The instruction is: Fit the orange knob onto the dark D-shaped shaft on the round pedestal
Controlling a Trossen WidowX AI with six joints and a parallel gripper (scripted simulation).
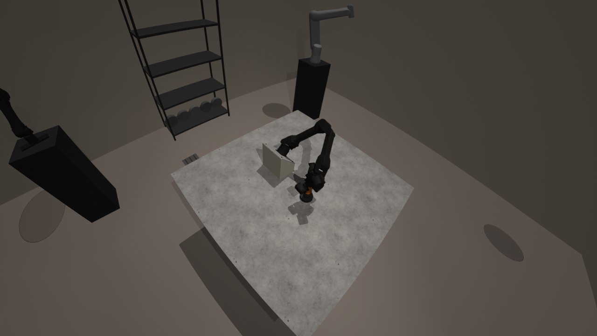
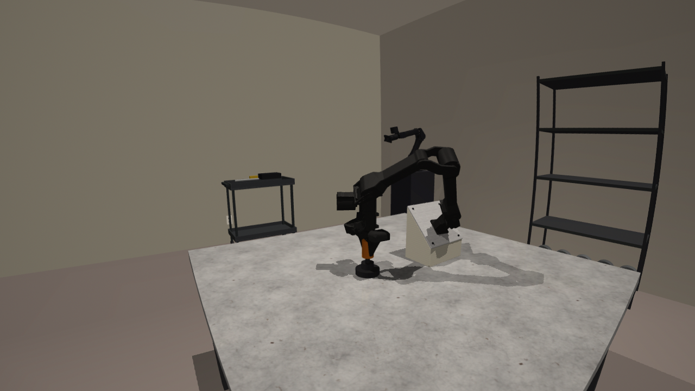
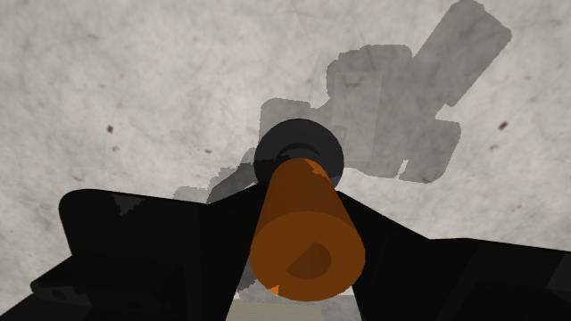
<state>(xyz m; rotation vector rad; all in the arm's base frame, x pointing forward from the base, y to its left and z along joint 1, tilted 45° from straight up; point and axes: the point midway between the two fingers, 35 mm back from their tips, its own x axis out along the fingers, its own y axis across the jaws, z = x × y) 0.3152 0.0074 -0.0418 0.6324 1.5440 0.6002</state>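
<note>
The orange knob [image 1: 308, 191] [image 2: 366, 249] [image 3: 308, 227] is upright between the fingers of my gripper [image 2: 367, 245] [image 3: 300, 193], which is shut on it. In the wrist view a D-shaped recess shows in the knob's top, its flat side facing upper left. The dark round pedestal [image 1: 306, 199] [image 2: 367, 272] [image 3: 299, 130] stands on the table, directly below the knob. In the exterior view the knob's lower end is just above the pedestal's raised collar, with a thin dark part between. The shaft's flat side is hidden, and how far the shaft sits in the knob cannot be told.
A pale wedge-shaped box [image 1: 271, 162] [image 2: 417, 243] with a sloped top stands on the grey table [image 1: 334, 234] [image 2: 389, 316], and my arm's base is at its slope. A shelf rack [image 1: 183, 62] [image 2: 597, 180] and a cart [image 2: 262, 231] stand off the table.
</note>
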